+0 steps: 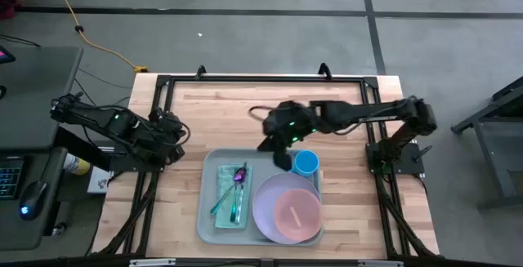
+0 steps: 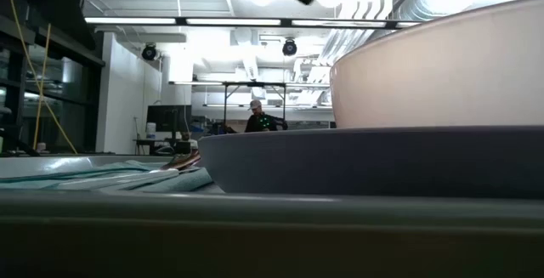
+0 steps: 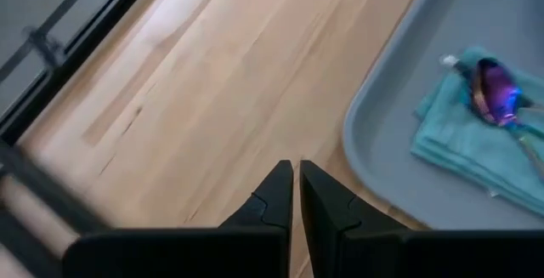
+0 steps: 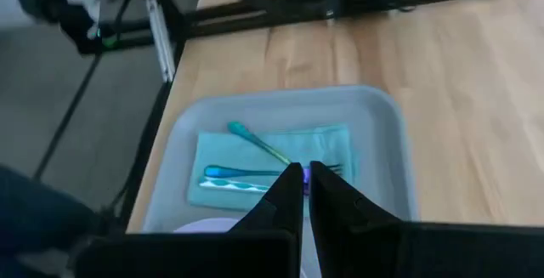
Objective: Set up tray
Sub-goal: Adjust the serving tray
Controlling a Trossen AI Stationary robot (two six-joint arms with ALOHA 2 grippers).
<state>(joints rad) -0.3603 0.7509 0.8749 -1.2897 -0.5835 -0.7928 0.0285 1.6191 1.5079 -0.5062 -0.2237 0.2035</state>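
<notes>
Tray (image 1: 207,218) at near edge, long axis l-r; R gripper (image 1: 282,157) shut, empty, over far rim; L gripper (image 1: 173,141) near-shut, left of it.

- Bright, even overhead light; ceiling strip lights (image 2: 212,21) glare white in the low view.
- The plate (image 2: 365,159) and bowl (image 2: 442,65) loom blurred close to the lens.
- Soft, faint shadows on the table (image 1: 237,112).

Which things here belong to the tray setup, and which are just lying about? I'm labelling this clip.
Job: tray, teal napkin with utensils, lavender plate, pink bowl, blue cup.

Lying about: computer mouse, yellow cable, both off the table.
</notes>
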